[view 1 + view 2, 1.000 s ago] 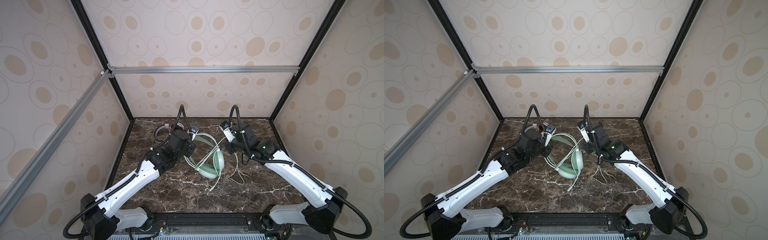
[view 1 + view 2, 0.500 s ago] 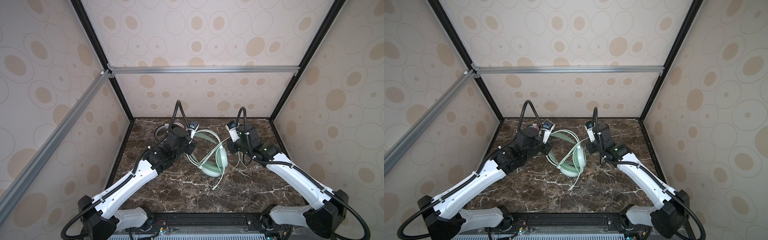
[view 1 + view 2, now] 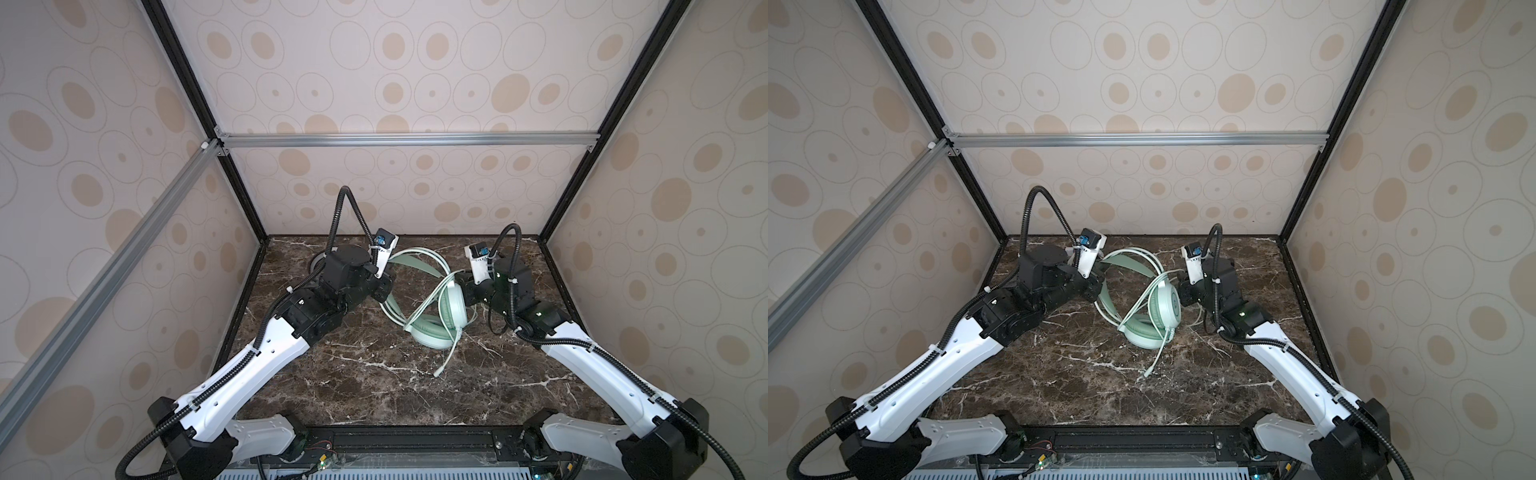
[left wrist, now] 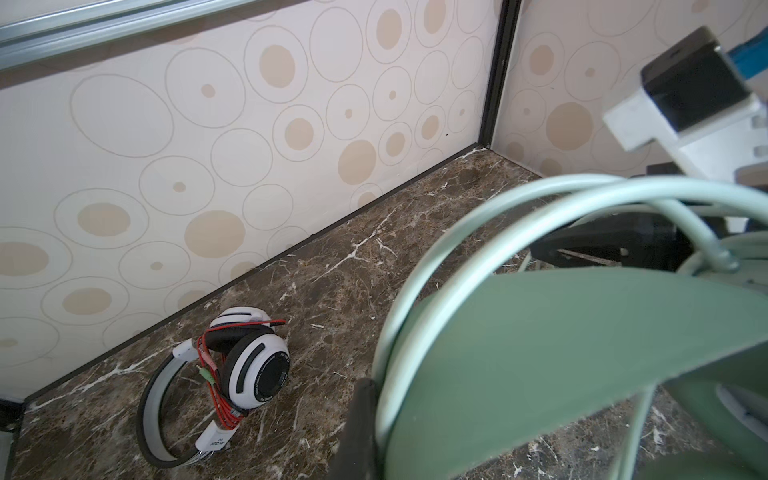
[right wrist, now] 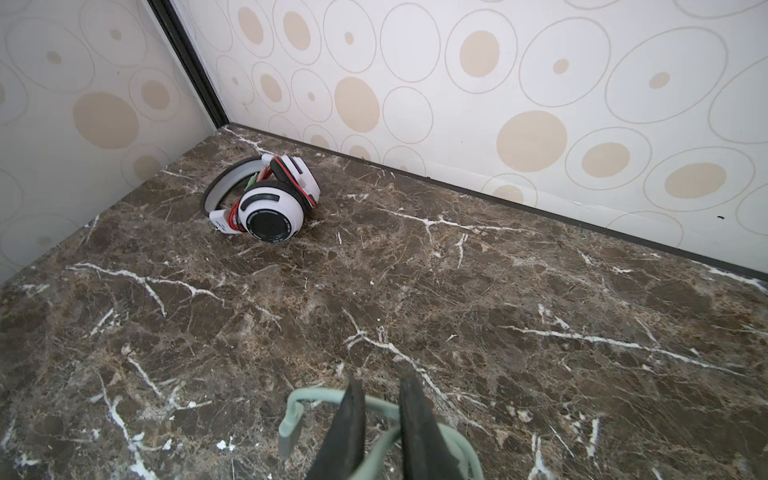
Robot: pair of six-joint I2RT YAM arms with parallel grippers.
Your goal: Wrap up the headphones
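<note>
The mint-green headset with big soft ear cups (image 3: 451, 307) sits in the middle of the dark brown marble table (image 3: 374, 395). 1 cup lies flat and the other cup stands up on it. Its wide green headband (image 4: 582, 332) arches up toward the left arm.

The left gripper (image 3: 384, 293) is clamped tight on that headband. In the left wrist view, 1 black finger (image 4: 361, 415) presses right against the band.

The right gripper (image 5: 380, 382) is just beside the standing cup. Its 2 fingers stand a little apart, and the thin pale green cable (image 5: 307, 397) runs across the gap. The cable follows the gripper as it moves, so I think the fingers are holding it.

In both top views the cable crosses over the cups, and its loose end trails on the table toward the front (image 3: 1158, 357).

The white headset with black pads and a red cable (image 4: 253, 365) lies far off in the back left corner. Its red cable looks wound up already.

So the job now, I think, is winding the green cable round the green headset. To do it well:
- the left gripper should hold the band very steady
- the right gripper should pinch the cable closer to the loose end
- each turn should be pulled snug, but not yanked
- no loop should slide off the cups
</note>
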